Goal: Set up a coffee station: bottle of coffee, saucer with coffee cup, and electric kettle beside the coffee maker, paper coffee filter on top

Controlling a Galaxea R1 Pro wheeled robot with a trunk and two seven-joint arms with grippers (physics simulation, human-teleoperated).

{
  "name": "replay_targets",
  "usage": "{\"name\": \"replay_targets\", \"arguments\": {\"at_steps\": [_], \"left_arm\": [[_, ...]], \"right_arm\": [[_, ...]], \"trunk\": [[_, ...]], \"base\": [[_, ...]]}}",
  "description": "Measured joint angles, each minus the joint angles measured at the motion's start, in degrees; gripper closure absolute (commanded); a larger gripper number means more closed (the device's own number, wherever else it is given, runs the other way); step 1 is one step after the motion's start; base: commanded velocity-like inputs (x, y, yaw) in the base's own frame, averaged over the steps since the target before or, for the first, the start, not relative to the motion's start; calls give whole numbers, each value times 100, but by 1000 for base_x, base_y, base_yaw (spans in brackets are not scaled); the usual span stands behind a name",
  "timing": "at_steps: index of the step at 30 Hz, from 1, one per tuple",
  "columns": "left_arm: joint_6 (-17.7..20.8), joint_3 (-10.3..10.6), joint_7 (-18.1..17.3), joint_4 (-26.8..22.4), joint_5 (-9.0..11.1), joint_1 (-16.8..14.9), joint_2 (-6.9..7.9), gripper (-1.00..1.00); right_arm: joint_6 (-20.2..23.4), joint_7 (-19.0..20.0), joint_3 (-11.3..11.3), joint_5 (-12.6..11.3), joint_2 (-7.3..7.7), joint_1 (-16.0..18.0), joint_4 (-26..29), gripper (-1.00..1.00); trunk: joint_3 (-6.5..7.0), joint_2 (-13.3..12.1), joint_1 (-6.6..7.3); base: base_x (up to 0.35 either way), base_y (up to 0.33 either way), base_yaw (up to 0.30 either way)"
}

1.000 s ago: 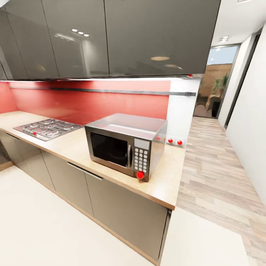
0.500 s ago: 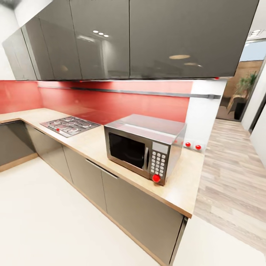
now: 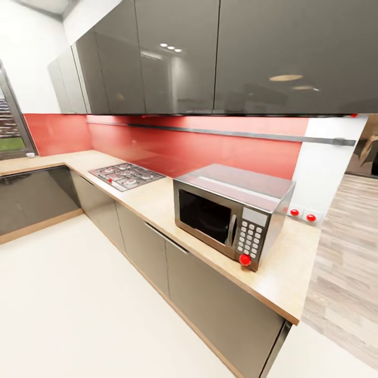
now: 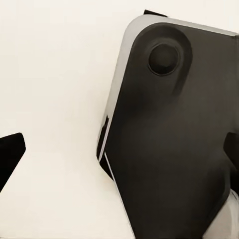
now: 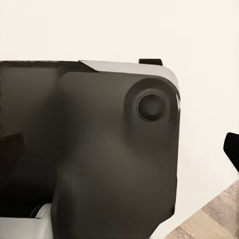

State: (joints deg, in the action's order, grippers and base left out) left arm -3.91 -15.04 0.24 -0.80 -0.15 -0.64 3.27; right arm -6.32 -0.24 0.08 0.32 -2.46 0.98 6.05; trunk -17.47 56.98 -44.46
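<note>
1. A microwave point(image 3: 233, 214) stands on the surface point(image 3: 286, 273) at centre right of the head view, its keypad and red knob at its right end.
2. A gas hob point(image 3: 126, 175) is set into the surface at left of centre.
3. Grey wall cabinets point(image 3: 210, 52) hang above the red backsplash point(image 3: 173, 144).
4. In each wrist view the fingertips sit at opposite frame edges, so the left gripper point(image 4: 119, 152) and the right gripper point(image 5: 122, 147) are spread wide over the robot's dark base point(image 4: 174, 149).
5. None of the coffee things are visible.

I see a steel microwave point(image 3: 233, 212) standing on the beige countertop point(image 3: 286, 270), with a gas hob point(image 3: 126, 175) set into it farther along. Glossy grey wall cabinets point(image 3: 220, 55) hang above a red backsplash point(image 3: 210, 147).
</note>
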Motion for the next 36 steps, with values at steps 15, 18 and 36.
{"name": "replay_targets", "arguments": {"at_steps": [15, 18, 36], "left_arm": [[-7, 9, 0, -1, -1, 0, 7, -100], [-8, 9, 0, -1, 3, 1, 5, -100], [-9, 1, 0, -7, 7, 0, -3, -100]], "right_arm": [[-1, 0, 0, 0, 10, -1, 4, -100], [-2, 0, 0, 0, 9, -1, 4, -100], [-79, 0, 0, 0, 9, -1, 4, -100]], "trunk": [[213, -602, 330], [256, -723, 396], [513, -1445, 791]], "base": [[0, 0, 276], [0, 0, 275], [0, 0, 275]]}}
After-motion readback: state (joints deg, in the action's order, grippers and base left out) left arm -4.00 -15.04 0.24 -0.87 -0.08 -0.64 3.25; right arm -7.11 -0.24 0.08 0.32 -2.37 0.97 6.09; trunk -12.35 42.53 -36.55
